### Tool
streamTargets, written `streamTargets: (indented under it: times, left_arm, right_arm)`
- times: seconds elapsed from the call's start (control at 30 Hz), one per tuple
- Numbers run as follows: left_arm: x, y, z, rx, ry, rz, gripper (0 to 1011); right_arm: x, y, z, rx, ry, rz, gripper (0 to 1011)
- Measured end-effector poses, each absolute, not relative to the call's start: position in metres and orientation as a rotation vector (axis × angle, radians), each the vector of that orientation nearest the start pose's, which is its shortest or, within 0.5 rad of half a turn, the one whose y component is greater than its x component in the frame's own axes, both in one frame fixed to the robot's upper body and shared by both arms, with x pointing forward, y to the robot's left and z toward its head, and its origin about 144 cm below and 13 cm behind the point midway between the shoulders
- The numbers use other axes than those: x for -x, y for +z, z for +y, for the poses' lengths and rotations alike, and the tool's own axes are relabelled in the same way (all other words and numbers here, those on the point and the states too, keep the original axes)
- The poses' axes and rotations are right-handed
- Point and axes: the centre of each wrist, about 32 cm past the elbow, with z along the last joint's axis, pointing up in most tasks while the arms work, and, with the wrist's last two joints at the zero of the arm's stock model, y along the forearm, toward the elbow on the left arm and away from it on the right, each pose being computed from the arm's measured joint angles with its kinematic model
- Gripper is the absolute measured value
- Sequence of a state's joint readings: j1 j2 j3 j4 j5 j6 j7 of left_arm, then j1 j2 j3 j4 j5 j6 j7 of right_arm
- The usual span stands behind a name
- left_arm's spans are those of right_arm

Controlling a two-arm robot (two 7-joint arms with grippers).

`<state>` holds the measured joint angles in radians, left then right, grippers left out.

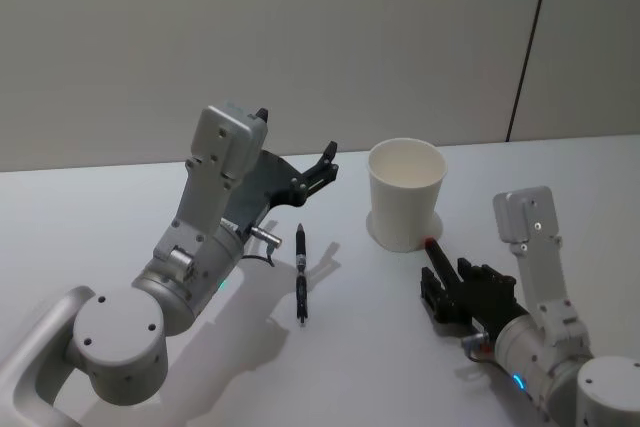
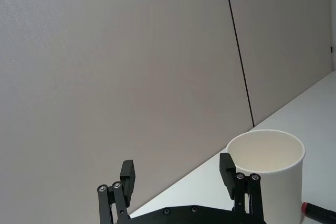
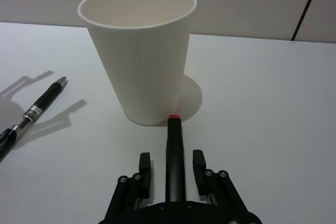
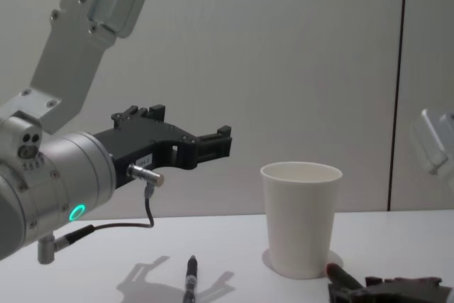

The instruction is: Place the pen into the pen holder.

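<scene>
Pen holder (image 1: 405,212): tapered white paper, rolled rim

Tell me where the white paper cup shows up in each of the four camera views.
Head view: white paper cup right of centre, toward the table's back.
Left wrist view: cup just beyond the left gripper, partly behind one finger.
Right wrist view: cup large, just past the red-tipped pen.
Chest view: cup lower right of centre, upright.
Shared landmark: that pen's red tip lies by the cup's base in all four.
</scene>
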<state>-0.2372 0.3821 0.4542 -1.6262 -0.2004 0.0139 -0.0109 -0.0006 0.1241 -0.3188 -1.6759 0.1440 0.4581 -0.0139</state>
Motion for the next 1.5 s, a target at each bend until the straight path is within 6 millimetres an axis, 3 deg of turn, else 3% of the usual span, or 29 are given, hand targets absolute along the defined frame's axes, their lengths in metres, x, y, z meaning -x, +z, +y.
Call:
streamTargets:
  times: [0.03, 0.17, 0.23, 0.37, 1.0, 1.5]
  left_arm:
    - [-0.492, 1.204, 0.198, -0.061, 1.124, -0.268, 1001]
    - [-0.492, 1.204, 0.198, -0.061, 1.124, -0.268, 1001]
    - [-0.492, 1.204, 0.198, -0.061, 1.124, -0.268, 1001]
    - [-0.492, 1.204, 0.198, -0.061, 1.124, -0.268, 1001]
    - [-0.492, 1.204, 0.198, -0.061, 1.124, -0.268, 1001]
    - [-0.492, 1.204, 0.198, -0.061, 1.124, -0.268, 1001]
  right_arm:
    - [-0.441, 1.160, -0.158, 0.327, -1.232, 0.263, 473]
    - [-0.441, 1.160, -0.158, 0.326, -1.232, 0.262, 390]
    - [-0.441, 1.160, -0.158, 0.325, -1.233, 0.260, 262]
    - [-0.441, 1.160, -0.159, 0.325, -1.235, 0.258, 187]
    - [-0.437, 1.157, -0.163, 0.316, -1.243, 0.241, 181]
    - [-0.416, 1.155, -0.179, 0.326, -1.254, 0.184, 181]
